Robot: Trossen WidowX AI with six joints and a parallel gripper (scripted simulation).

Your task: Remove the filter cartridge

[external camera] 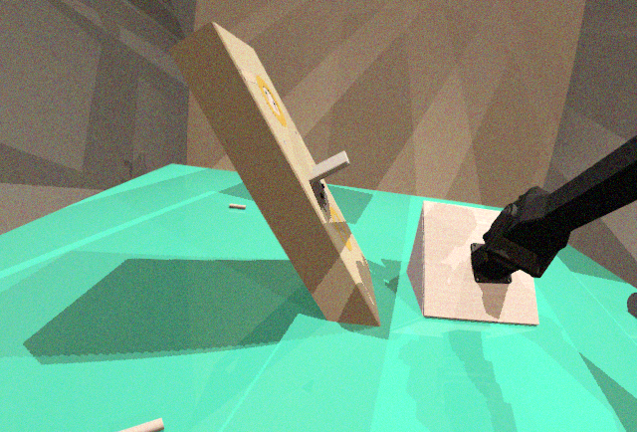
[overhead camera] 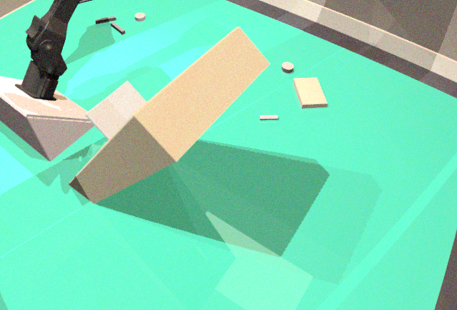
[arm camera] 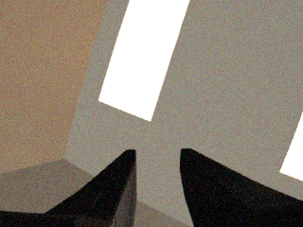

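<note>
Overall, panel [overhead camera: 203, 92] [external camera: 257, 170] leans over the green floor [overhead camera: 147, 269] [external camera: 179, 391], a pale plate [overhead camera: 114, 108] [external camera: 328, 165] jutting from its face. Cartridge: what looks to be it, a pale disc [external camera: 271, 101] ringed in yellow, sits in the panel's upper face; slots too small to confirm. Gripper [arm camera: 158, 159] slightly open, narrow gap, nothing held; wrist view faces wall and bright white strips. Arm [overhead camera: 47, 46] [external camera: 530, 226] rises from a pale block [overhead camera: 55, 133] [external camera: 447, 263] near the panel. Beyond the panel, tan tile [overhead camera: 310, 93] lies flat near a short rod [overhead camera: 268, 117].
</note>
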